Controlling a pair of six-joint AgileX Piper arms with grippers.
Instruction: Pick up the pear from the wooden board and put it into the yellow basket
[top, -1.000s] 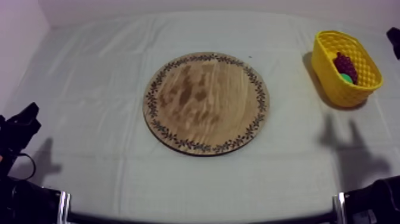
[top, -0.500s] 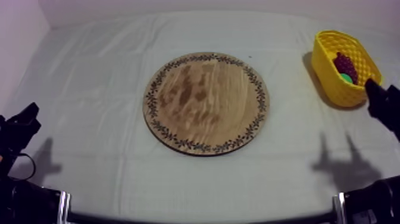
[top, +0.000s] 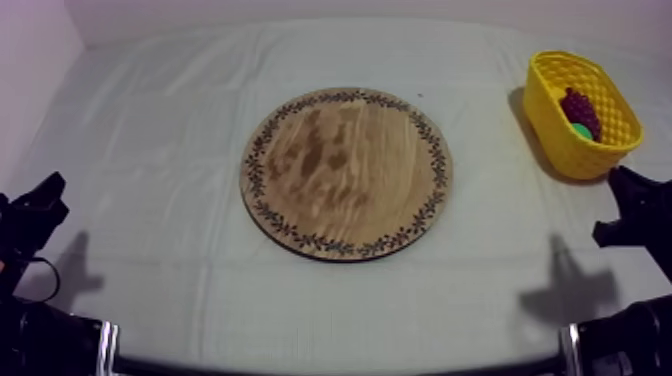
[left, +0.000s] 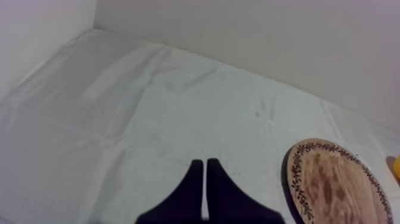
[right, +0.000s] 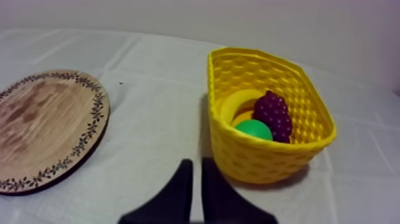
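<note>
The green pear lies inside the yellow basket at the table's right, beside a bunch of grapes. From the right wrist view the pear rests low in the basket, against the grapes and a banana. My right gripper is shut on nothing, just in front of the basket. In the top view my right gripper hangs below the basket. The wooden board at the table's middle is bare. My left gripper is shut on nothing, resting at the left edge.
The board lies to the left of the basket with a strip of cloth between them. The board's rim sits a short way from my left fingers. Bare cloth surrounds the board on all sides.
My right arm has come down from the right of the basket to just in front of it, and its fingers have come together. The left arm has not moved.
</note>
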